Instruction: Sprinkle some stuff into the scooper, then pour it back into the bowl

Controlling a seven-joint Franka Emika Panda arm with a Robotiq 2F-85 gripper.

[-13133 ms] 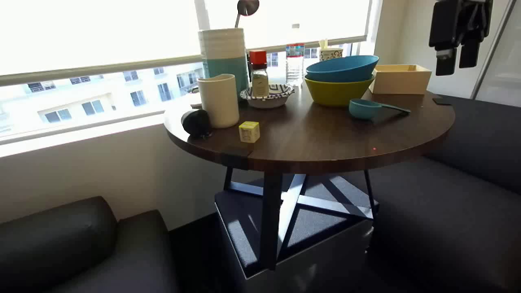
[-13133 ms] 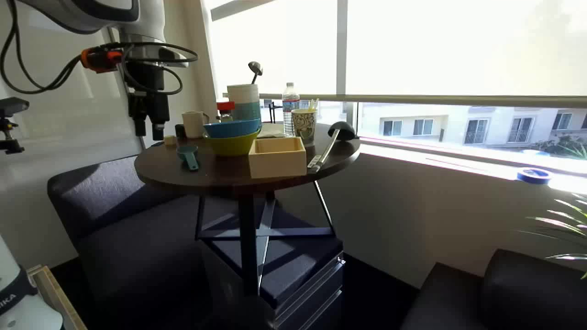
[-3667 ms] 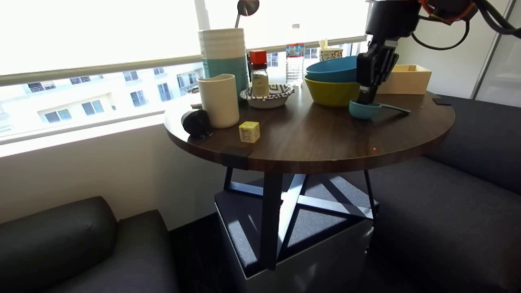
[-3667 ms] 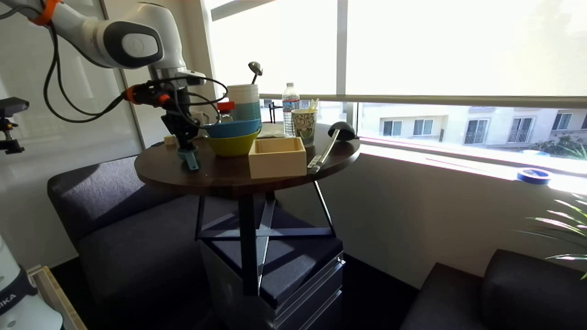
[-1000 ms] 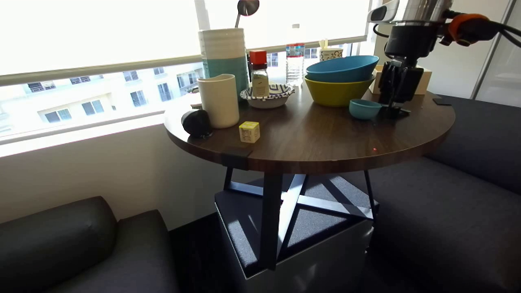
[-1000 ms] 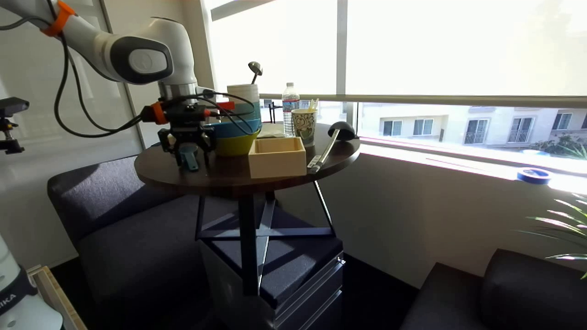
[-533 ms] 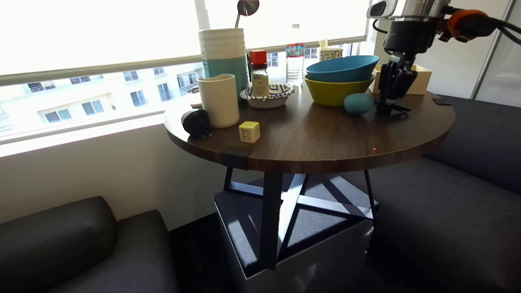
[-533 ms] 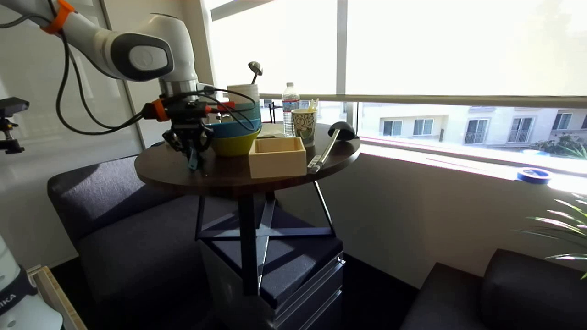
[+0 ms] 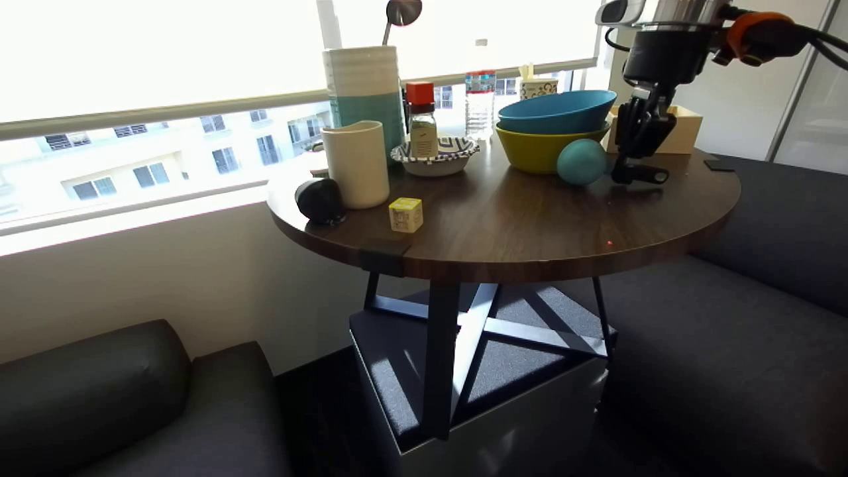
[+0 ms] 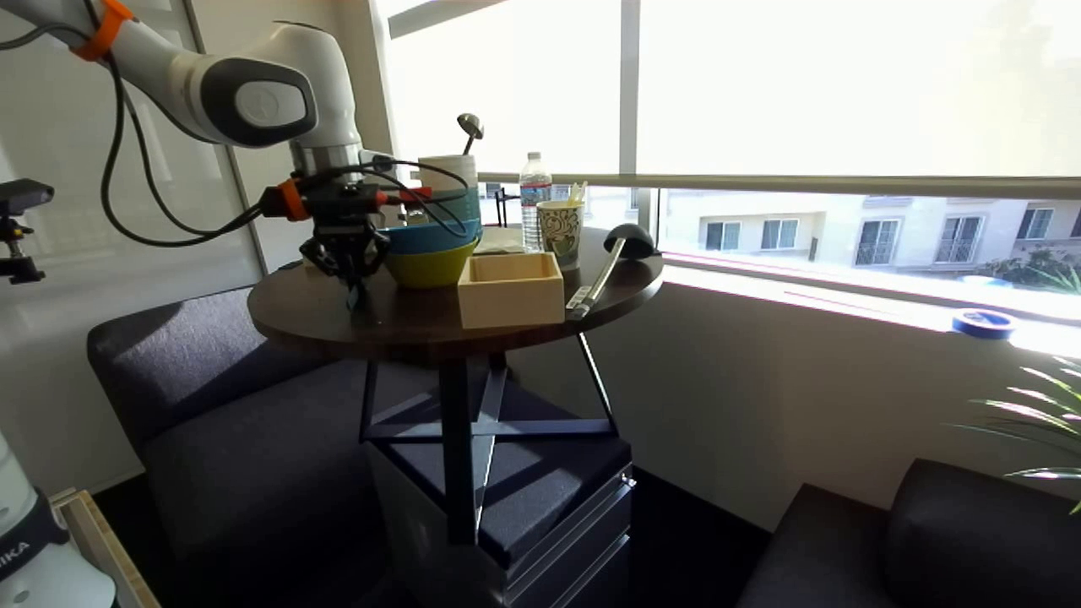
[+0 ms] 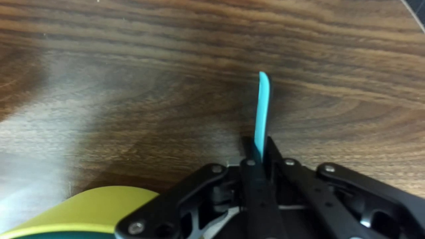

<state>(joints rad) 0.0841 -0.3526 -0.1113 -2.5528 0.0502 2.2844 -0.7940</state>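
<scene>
The scooper (image 9: 582, 162) is being held by its thin handle (image 11: 261, 113), over or on the brown table (image 9: 517, 232); whether the wood is being touched cannot be told. It is being seen near the yellow-green bowl (image 9: 530, 152). The gripper (image 11: 259, 144) is being pressed nearly all the way together, with only the handle being pinched in it. So the grabbing part is being counted as done, while the sprinkling and the pouring seem to be waiting. No stuff is being seen in the scooper, as its inside is being hidden. The blue bowl (image 9: 560, 124) is being propped up at a slant in the yellow-green bowl, and nothing is being poured into it. In an exterior view the round bottom of the cup (image 9: 582, 165) is being shown, so the scooper is being held on its side, with its mouth facing away from that camera. The handle is being pointed to the right there, its long line nearly level. In the wrist view that line is being seen thin edge up, running almost straight up and down, with the tip at the top.
</scene>
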